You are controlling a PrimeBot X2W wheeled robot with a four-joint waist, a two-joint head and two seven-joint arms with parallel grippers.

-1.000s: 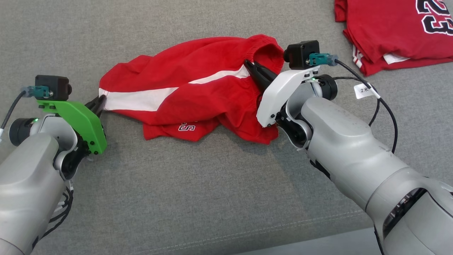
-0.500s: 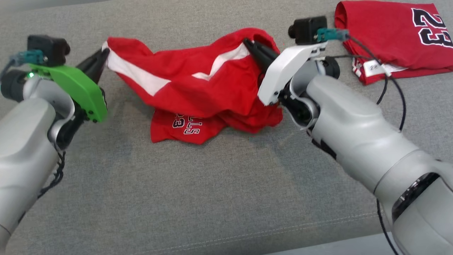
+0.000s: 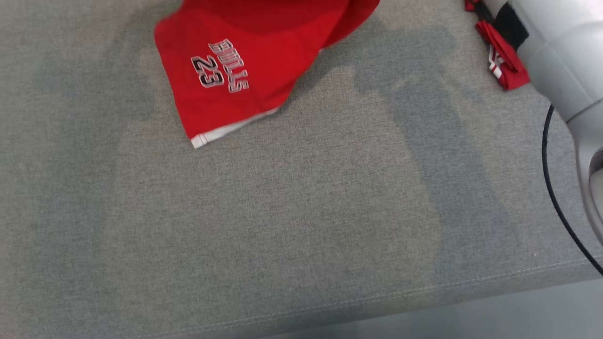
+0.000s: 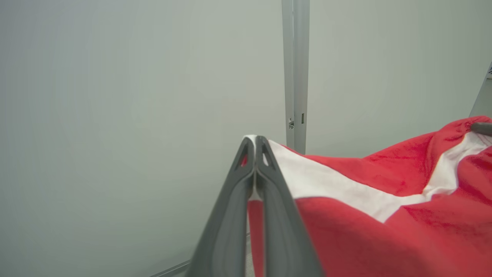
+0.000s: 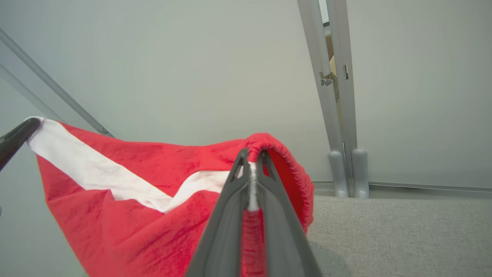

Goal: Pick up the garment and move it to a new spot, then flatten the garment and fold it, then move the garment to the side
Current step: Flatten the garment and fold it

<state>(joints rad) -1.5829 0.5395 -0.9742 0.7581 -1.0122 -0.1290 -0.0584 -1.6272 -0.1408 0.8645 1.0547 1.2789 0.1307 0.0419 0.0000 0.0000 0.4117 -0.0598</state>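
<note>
Pick-up-and-move step: left pincer [image 4: 254, 140] and right pincer [image 5: 251, 156] each clamp a top corner of the garment [image 3: 235, 56], which hangs over the surface [image 3: 301, 212] near its far edge; next move probably calls for lowering it and spreading it flat.

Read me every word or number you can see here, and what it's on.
"BULLS": printed on the red shorts, in outlined letters.
"23": beside it, on the same shorts.
Other red garment at the right edge: white marks, too blurred to read.
</note>
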